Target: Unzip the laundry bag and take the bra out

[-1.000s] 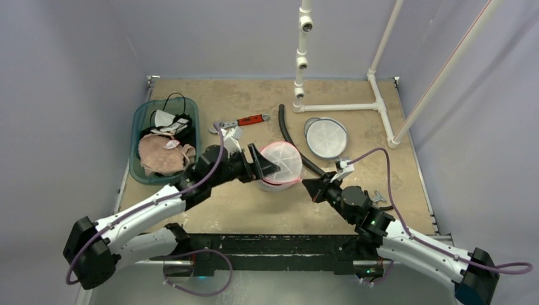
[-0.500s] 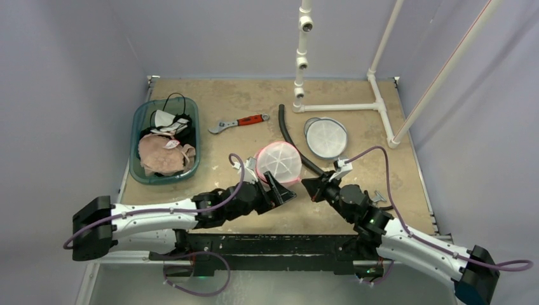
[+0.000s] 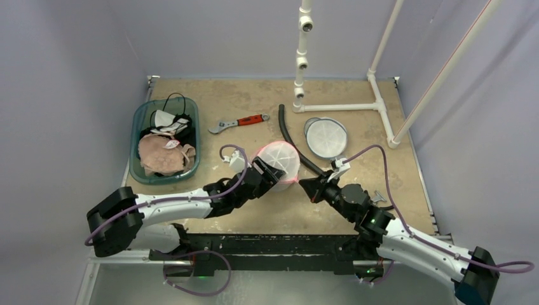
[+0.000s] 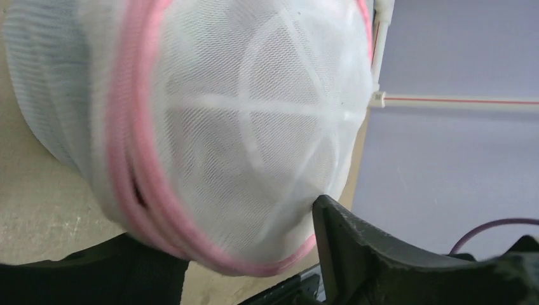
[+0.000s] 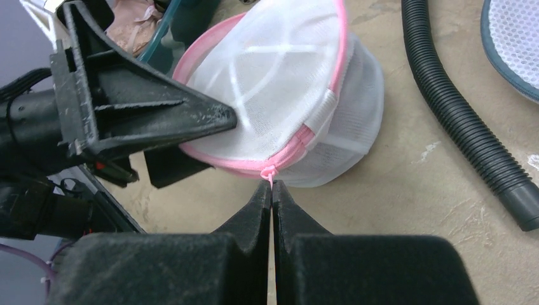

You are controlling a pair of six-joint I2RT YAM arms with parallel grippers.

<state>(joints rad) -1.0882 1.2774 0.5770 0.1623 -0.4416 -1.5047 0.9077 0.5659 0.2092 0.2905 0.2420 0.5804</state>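
Lowered since half a second ago, the left tool (image 3: 270,173) now sits at the laundry bag (image 3: 284,159), while the right arm has barely shifted.

Far left stands one teal basin (image 3: 143,114) of clothes, close to the bench's left edge. One red-handled wrench (image 3: 238,122) lies beyond it, with bare bench (image 3: 241,92) behind up to the far edge.

The left tool's jaws stand apart around the bag's near-left side, one finger lying on the mesh lid.

The one pink-rimmed white bag stands mid-bench, well apart from every edge; what lies inside cannot be made out through the mesh.

The right tool (image 5: 272,190) is clenched on the pink zipper pull (image 5: 270,171) at the bag's near rim. Open bench runs from there to the near edge.

One black hose (image 3: 289,141) curves just beside the bag's right. One flat, grey-rimmed mesh disc (image 3: 325,136) lies past it, near one white pipe frame (image 3: 337,107) at the right edge.
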